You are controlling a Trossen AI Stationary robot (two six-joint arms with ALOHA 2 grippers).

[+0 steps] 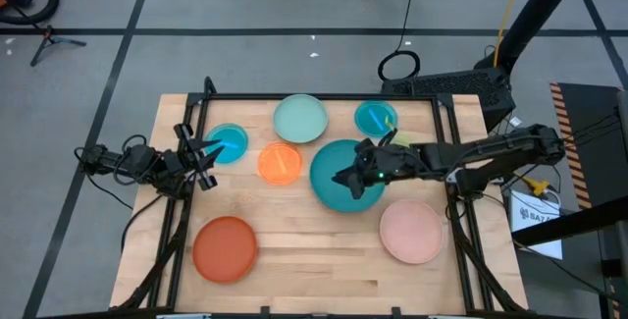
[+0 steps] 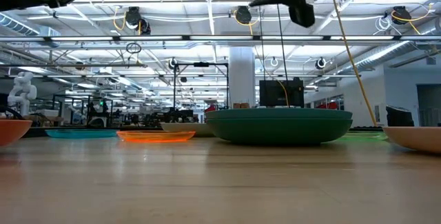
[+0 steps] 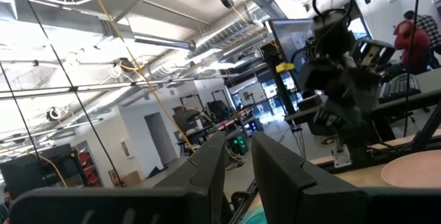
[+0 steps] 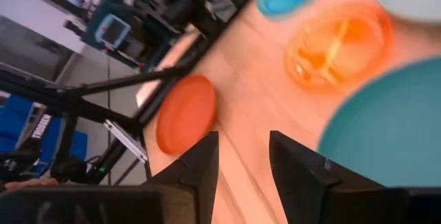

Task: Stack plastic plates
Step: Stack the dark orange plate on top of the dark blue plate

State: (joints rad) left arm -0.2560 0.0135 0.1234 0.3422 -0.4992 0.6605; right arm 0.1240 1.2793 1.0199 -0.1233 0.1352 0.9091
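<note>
Eight plates show in the high view. A large teal plate lies mid-table and looks dark green from the side in the low view. Around it lie a small orange plate, a pale mint plate, two small blue plates, a lime-green plate partly hidden under my right arm, a pink plate and a red-orange plate. My right gripper hangs open, high above the teal plate. My left gripper is open, raised beside the left blue plate.
A black frame borders the table's far edge and sides. Bare wood lies between the red-orange and pink plates at the near edge. In the left wrist view a person stands in the room beyond the right arm.
</note>
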